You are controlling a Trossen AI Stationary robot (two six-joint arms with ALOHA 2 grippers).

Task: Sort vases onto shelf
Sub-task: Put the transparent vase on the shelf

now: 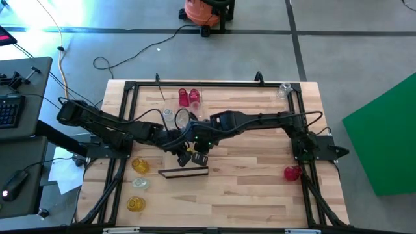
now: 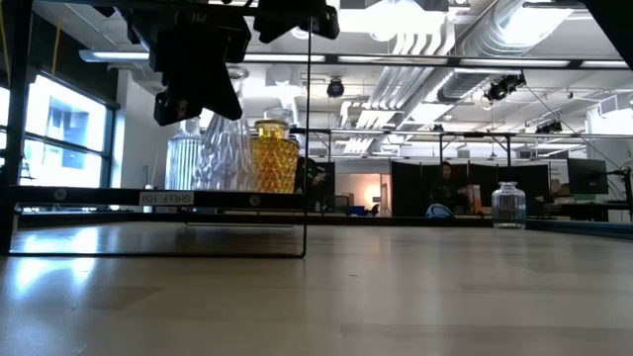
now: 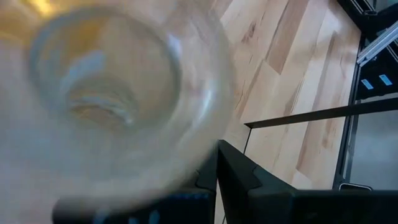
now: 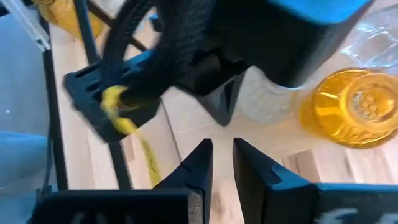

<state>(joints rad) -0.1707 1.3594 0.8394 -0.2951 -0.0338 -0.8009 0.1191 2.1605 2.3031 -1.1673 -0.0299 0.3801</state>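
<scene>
Since the overhead camera takes in the whole table (image 1: 260, 188), only there does the shelf (image 1: 184, 172) show as a thin dark-edged rectangle near the middle, with both my arms meeting just behind it. From table height the shelf stands raised on a thin black frame, carrying clear vases and an amber vase (image 2: 274, 156); the wrist views never show that.

My left gripper (image 1: 183, 155) is closed tight. A clear vase (image 3: 106, 93) fills its camera, blurred, so I cannot tell whether I pinch its rim.

My right gripper (image 4: 219, 152) has its fingers a narrow gap apart with nothing between them, near the amber vase.

Two red vases (image 1: 189, 97) stand at the far edge, another red vase (image 1: 292, 173) by my right base.
</scene>
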